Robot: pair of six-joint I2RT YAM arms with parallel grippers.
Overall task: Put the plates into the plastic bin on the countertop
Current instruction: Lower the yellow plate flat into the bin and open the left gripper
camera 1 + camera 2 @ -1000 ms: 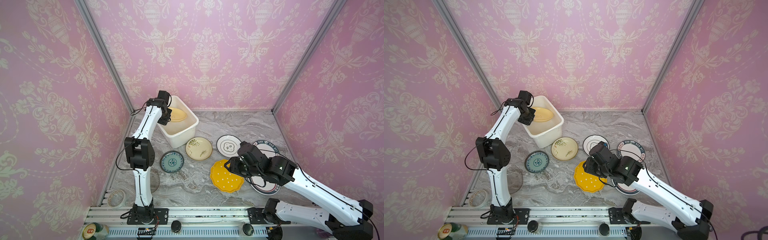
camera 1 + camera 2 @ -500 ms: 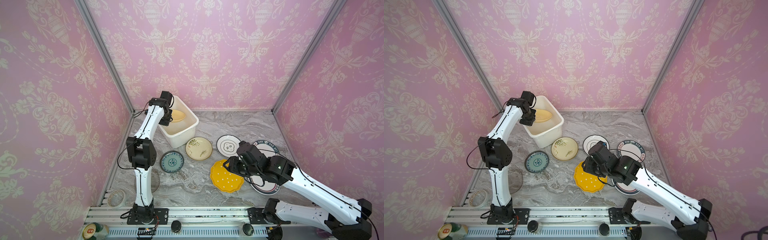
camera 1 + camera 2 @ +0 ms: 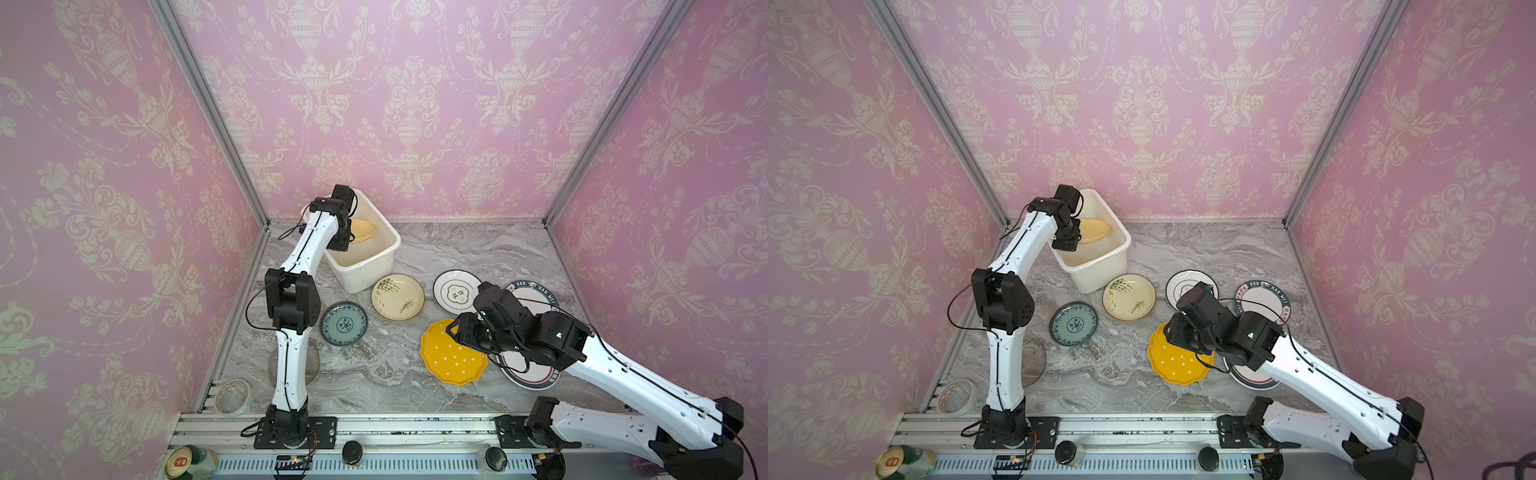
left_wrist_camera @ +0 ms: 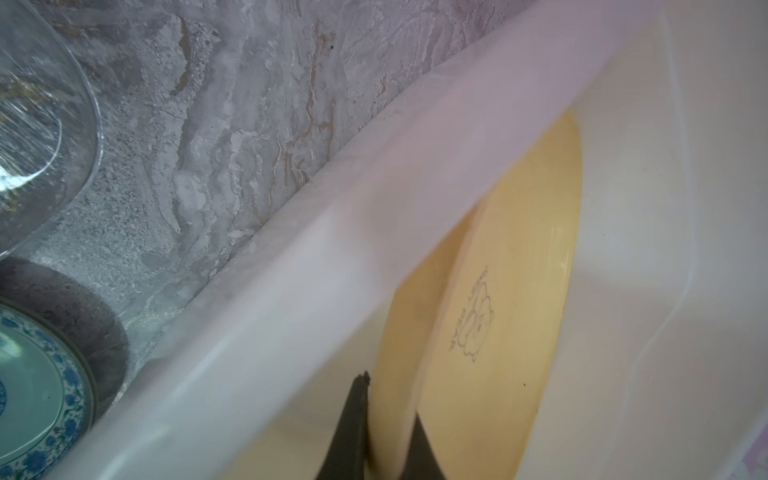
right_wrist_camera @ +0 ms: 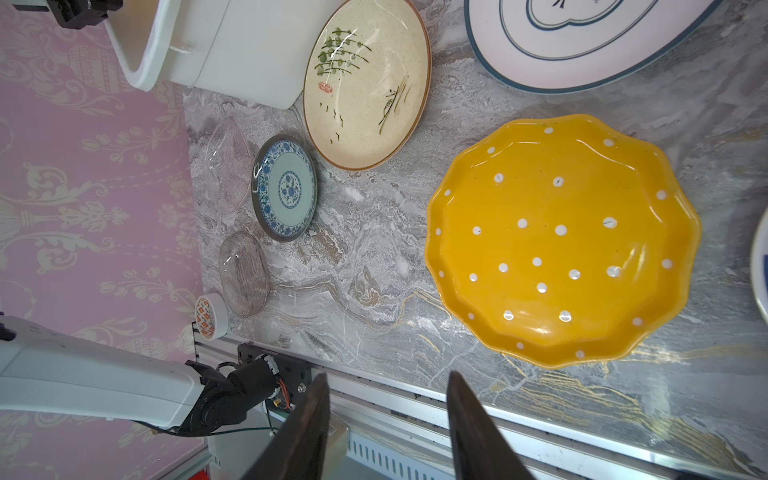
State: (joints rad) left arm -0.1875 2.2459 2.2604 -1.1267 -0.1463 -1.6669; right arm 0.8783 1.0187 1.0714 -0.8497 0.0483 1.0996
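Observation:
My left gripper (image 4: pixel 388 399) is shut on the rim of a pale yellow plate (image 4: pixel 511 291), held tilted inside the white plastic bin (image 3: pixel 390 245) at the back left of the countertop (image 3: pixel 374 374). Both top views show that plate (image 3: pixel 1096 230) in the bin. My right gripper (image 5: pixel 387 376) is open and empty, hovering well above the countertop beside the dotted scalloped yellow plate (image 5: pixel 561 241). On the countertop lie a cream plate with green sprigs (image 3: pixel 397 297), a teal patterned plate (image 3: pixel 343 323) and a white dark-rimmed plate (image 3: pixel 455 291).
Two more dark-rimmed plates (image 3: pixel 536 291) lie partly under my right arm. Two clear glass plates (image 5: pixel 243 274) sit near the left arm's base, beside a tape roll (image 3: pixel 232 397). An aluminium rail (image 3: pixel 415 424) edges the front, with a can (image 3: pixel 183 461) at its left end.
My left arm has shifted slightly right, carrying the pale yellow plate further into the bin. The right arm has barely moved.

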